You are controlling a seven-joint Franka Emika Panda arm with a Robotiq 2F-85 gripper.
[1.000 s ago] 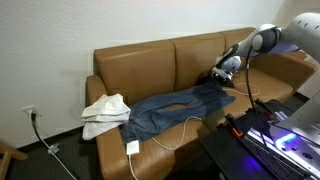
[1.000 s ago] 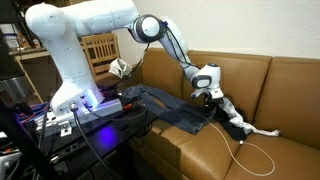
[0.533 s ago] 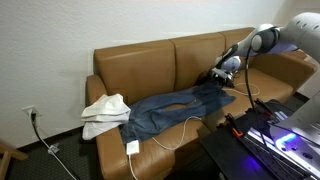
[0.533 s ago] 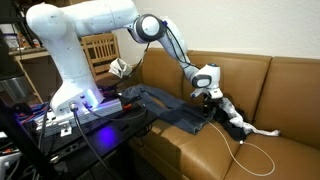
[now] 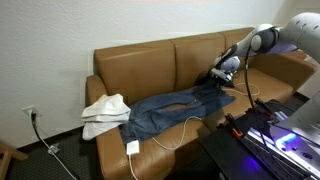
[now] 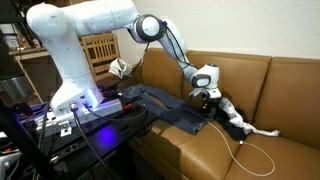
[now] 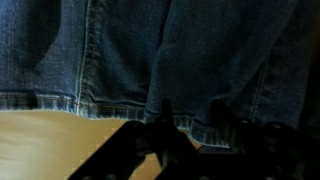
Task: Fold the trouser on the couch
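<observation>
Tan couch, dark blue trouser flat along its seats, white cloth bundle at 1 end

Hardly anything can be seen to have changed. In both exterior views the gripper sits where it was, at the end of the jeans, whose outline on the couch matches the earlier pictures. Whether the jaws have moved can't be made out.

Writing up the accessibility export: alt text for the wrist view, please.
Close-up of the trouser, dark blue denim filling most of the frame, its stitched leg hems running across the lower part. Tan couch leather shows at the bottom left, and the dark, blurred gripper sits at the hem at bottom centre.
</observation>
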